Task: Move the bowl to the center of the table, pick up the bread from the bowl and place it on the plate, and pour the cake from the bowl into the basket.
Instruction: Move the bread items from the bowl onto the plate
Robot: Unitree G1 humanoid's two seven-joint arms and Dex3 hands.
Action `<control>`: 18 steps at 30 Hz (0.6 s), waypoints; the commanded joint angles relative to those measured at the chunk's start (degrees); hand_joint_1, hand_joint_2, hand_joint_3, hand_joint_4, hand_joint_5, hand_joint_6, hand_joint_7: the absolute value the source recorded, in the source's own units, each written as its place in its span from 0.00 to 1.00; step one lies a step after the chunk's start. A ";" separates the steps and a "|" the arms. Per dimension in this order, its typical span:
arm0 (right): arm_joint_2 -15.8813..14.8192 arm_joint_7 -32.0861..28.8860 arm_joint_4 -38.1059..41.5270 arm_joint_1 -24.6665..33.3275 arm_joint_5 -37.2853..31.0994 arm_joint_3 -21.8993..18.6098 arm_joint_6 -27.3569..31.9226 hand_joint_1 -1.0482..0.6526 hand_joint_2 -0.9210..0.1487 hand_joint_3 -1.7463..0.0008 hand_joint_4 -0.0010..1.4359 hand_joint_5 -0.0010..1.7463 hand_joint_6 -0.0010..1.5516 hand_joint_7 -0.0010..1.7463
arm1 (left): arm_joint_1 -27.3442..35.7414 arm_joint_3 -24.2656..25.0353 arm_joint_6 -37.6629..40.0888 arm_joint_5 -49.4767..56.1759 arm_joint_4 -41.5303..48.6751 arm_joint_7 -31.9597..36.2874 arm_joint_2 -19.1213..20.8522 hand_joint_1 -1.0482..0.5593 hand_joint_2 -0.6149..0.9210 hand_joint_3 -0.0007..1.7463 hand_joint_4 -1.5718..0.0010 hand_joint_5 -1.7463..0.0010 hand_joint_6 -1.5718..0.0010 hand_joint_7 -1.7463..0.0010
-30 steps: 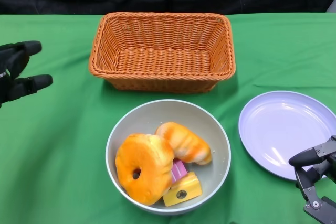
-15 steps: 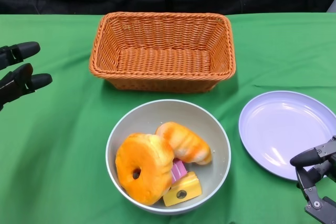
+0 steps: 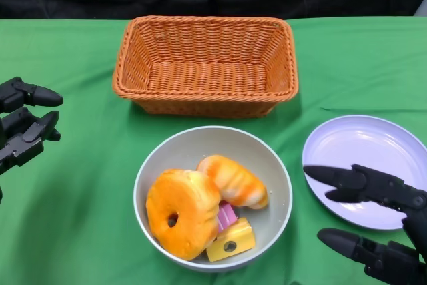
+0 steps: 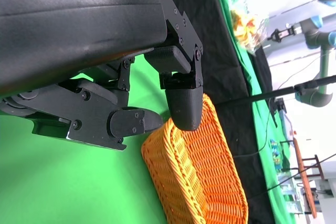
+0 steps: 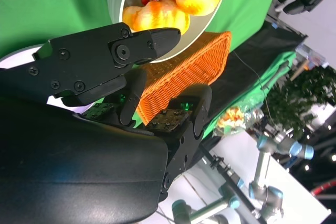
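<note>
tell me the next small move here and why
Probably ease the right hand further left toward the bread. The bowl already sits mid-table before the basket, the bread lies uncovered on top, and the right hand's fingers are spread, holding nothing, just beside the bowl and over the plate.

A matt green cloth (image 3: 73, 218), faintly creased beside the bowl, is seen covering the table. The bowl (image 3: 270, 165) is finished in smooth grey with a dull sheen. Behind the bowl, the basket (image 3: 207, 65) is woven of rough orange wicker. Right of the bowl, the lilac plate (image 3: 363, 158) looks like glossy plastic. The bread (image 3: 181, 213) appears soft and spongy. Both hands (image 3: 23, 125) (image 3: 373, 221) are cased in matt black plastic.
</note>
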 commanded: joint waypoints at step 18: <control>10.40 13.61 -1.38 -20.32 -35.34 21.61 17.21 0.19 0.00 0.98 0.46 0.11 0.33 0.01 | -2.73 -1.05 -2.55 0.21 4.57 0.70 1.00 0.64 1.00 0.21 0.58 0.07 0.58 0.30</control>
